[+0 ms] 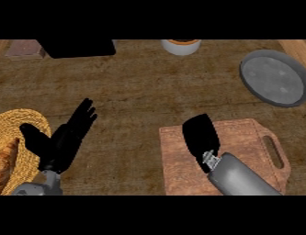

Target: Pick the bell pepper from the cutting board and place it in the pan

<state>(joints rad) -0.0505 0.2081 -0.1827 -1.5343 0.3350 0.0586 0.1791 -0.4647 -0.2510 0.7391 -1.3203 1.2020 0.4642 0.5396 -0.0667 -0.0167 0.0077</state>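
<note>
From where I am standing, the bell pepper is not showing at all. The right hand (200,135) is hanging over the upper left part of the cutting board (250,151) and hiding whatever is lying beneath it, so I cannot tell where the pepper is sitting. Nor am I able to tell whether that hand is open or closed; it is showing only as a dark shape at the end of its grey forearm (240,176), which is coming in from the lower edge across the board.

The wooden board is lying at the lower right of the counter (135,87), its handle slot facing right. The grey pan (274,78) is sitting just beyond it at the upper right, its handle pointing off to the right, and nothing is lying in it.

Over at the lower left, the left hand (64,137) is resting open, fingers straight and spread. It is hovering just beside a woven basket (19,121) that is holding a loaf of bread (2,163).

Along the far edge, a black box (77,47) and a white cup (180,46) are standing.
</note>
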